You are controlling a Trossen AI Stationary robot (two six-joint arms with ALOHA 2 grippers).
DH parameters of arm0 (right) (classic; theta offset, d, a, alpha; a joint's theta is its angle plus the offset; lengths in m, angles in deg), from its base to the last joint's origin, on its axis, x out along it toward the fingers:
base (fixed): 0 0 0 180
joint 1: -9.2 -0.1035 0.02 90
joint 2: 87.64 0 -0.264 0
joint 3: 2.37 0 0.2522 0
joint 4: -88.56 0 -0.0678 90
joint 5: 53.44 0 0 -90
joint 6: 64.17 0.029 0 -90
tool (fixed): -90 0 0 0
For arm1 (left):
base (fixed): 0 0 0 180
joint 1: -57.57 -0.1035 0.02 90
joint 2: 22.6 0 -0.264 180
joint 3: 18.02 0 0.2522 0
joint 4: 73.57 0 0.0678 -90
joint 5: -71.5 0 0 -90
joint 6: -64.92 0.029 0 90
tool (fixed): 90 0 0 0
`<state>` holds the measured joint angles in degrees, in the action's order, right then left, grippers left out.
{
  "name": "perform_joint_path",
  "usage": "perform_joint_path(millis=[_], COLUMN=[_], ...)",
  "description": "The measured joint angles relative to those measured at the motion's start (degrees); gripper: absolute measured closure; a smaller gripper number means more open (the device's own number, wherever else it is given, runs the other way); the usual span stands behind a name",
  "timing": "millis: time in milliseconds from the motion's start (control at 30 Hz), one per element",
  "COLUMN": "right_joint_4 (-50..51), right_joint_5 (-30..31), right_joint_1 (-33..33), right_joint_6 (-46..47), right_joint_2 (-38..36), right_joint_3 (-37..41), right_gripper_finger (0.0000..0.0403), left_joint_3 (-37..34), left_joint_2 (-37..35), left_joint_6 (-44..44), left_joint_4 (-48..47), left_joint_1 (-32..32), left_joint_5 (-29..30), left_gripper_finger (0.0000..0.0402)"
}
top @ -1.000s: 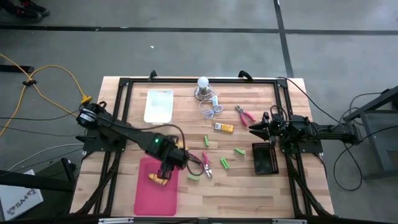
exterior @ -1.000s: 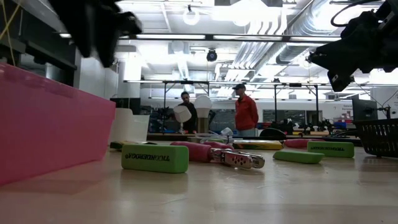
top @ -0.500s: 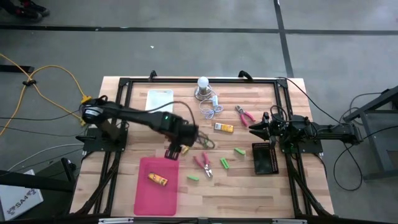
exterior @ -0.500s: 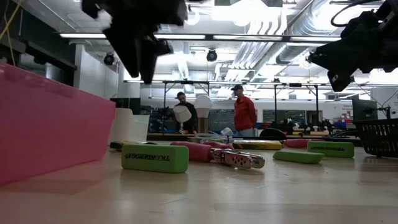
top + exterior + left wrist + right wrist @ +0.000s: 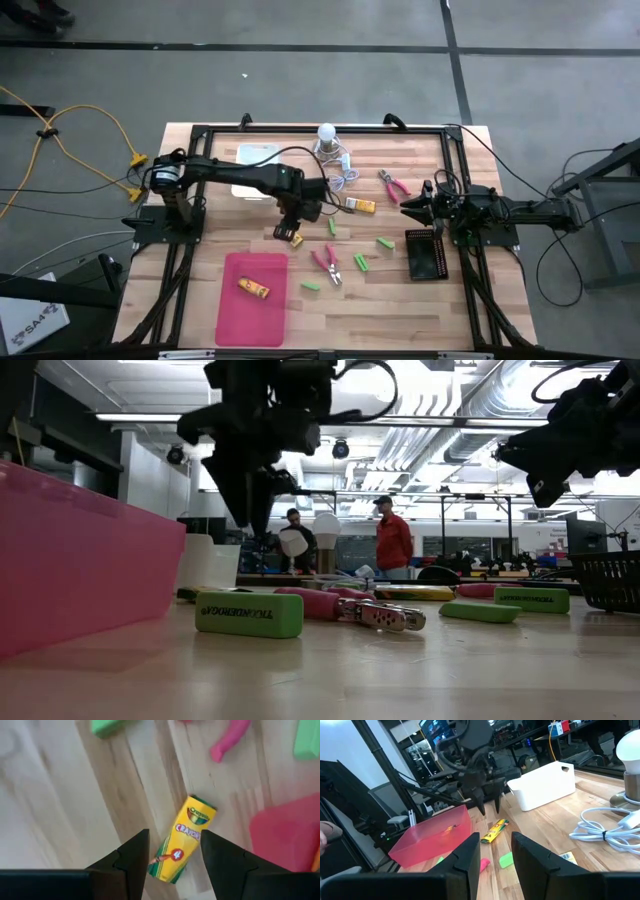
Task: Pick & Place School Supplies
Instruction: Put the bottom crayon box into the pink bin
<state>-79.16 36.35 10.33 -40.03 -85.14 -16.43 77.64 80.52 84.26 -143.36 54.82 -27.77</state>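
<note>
My left gripper [image 5: 290, 226] is open and hovers over an orange-yellow crayon box [image 5: 181, 845] that lies flat on the table by the pink tray's far edge [image 5: 296, 240]; its fingers [image 5: 132, 855] stand on either side, above the box. A second crayon box [image 5: 253, 288] lies in the pink tray [image 5: 240, 320], a third [image 5: 360, 205] near the cord. Pink-handled pliers [image 5: 328, 262] [image 5: 393, 184] and several green sticks [image 5: 360, 262] lie on the wood. My right gripper [image 5: 415, 206] waits, open, at the table's right.
White bin [image 5: 255, 168] at the far left; a white bulb [image 5: 326, 133] with coiled cord [image 5: 340, 176] at the far edge. A black basket [image 5: 422, 254] sits under the right arm. Two people stand in the room beyond [image 5: 395, 540]. Bare wood lies near the table's front right.
My left gripper has come down slightly from above the pink tray and swung toward the far edge and slightly right, stopping over the crayon box beside the tray. The crayon box in the tray has stayed lying where it was.
</note>
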Motion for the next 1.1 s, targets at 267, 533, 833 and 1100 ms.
perform_joint_path(millis=[267,533,833,1100], right_joint_4=[0.0,0.0,0.0,0.0], right_joint_5=[0.0,0.0,0.0,0.0], right_joint_1=[0.0,0.0,0.0,0.0], right_joint_6=[0.0,0.0,0.0,0.0], right_joint_2=[0.0,0.0,0.0,0.0], right_joint_3=[0.0,0.0,0.0,0.0], right_gripper_finger=[0.0302,0.0302,0.0302,0.0302], left_joint_3=[0.0,-5.1,-6.4,-8.4], left_joint_2=[-0.1,0.4,0.4,0.4], left_joint_6=[0.5,0.0,0.1,-1.2], left_joint_4=[1.2,7.7,8.3,9.0], left_joint_1=[2.6,2.0,4.8,6.8], left_joint_5=[5.4,2.4,4.1,6.5], left_gripper_finger=[0.0229,0.0196,0.0174,0.0174])
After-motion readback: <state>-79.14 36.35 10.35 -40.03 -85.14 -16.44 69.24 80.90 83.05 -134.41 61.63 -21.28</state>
